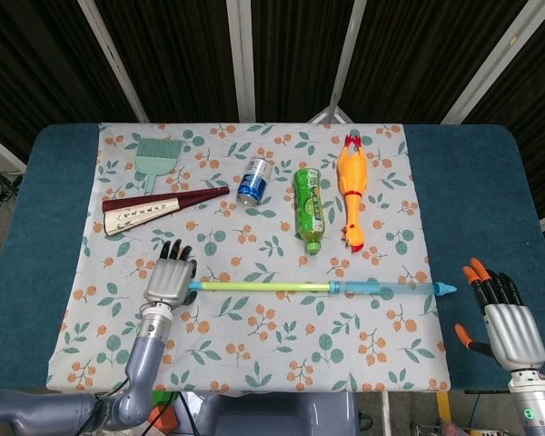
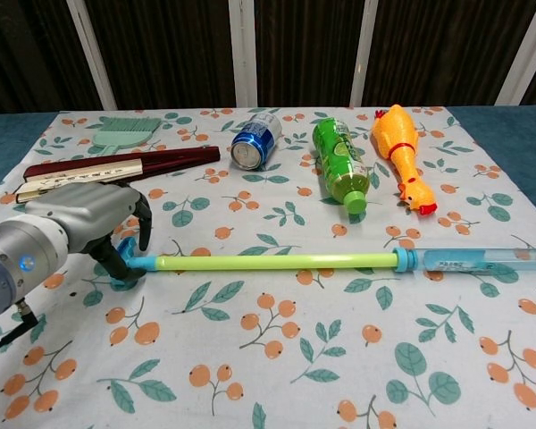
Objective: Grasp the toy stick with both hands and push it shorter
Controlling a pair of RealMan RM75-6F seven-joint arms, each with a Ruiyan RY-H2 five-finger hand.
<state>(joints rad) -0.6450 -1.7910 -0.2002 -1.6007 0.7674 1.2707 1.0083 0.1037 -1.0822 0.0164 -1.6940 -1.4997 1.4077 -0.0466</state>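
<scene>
Fingers (image 2: 141, 217) of left hand (image 1: 170, 281) seemingly curl over toy stick (image 1: 282, 286) handle.

**Non-task items on the cloth**

All sit in the far half of the floral tablecloth (image 1: 254, 345), which covers the blue table (image 1: 472, 182).
- Green brush (image 1: 153, 159): far-left corner.
- Folded fan (image 1: 159, 209): near side of the brush, lying tilted.
- Blue can (image 1: 253, 180): on its side, mid-cloth.
- Green bottle (image 1: 309, 208): lying down, cap toward near edge, right of the can.
- Rubber chicken (image 1: 351, 193): just right of the bottle, head toward near edge.
</scene>
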